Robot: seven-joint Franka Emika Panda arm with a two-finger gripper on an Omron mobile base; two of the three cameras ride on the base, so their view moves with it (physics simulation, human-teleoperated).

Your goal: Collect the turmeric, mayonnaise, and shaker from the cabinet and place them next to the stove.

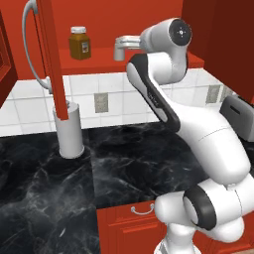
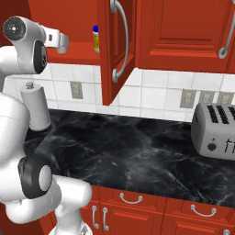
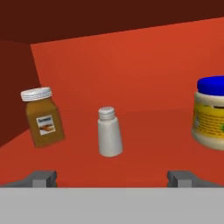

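Note:
In the hand view the red cabinet (image 3: 144,65) is open in front of me. On its shelf the small pale shaker (image 3: 108,132) stands in the middle. The amber turmeric (image 3: 41,118) with a white lid is to its left, and the blue-lidded mayonnaise (image 3: 212,111) is at the right edge. My gripper (image 3: 112,178) is open and short of the shaker, which lines up between the fingertips (image 3: 43,177). From the left base the gripper (image 1: 118,51) hovers at the shelf edge, right of the turmeric (image 1: 79,43). The mayonnaise (image 2: 96,39) peeks from behind the door. The stove is out of view.
The open cabinet door (image 1: 53,59) with its curved silver handle (image 2: 120,41) hangs over the black marble counter (image 1: 124,163). A white paper-towel cylinder (image 1: 69,130) stands under the cabinet. A grey toaster (image 2: 215,131) sits at the counter's right. Red drawers (image 2: 133,202) run below.

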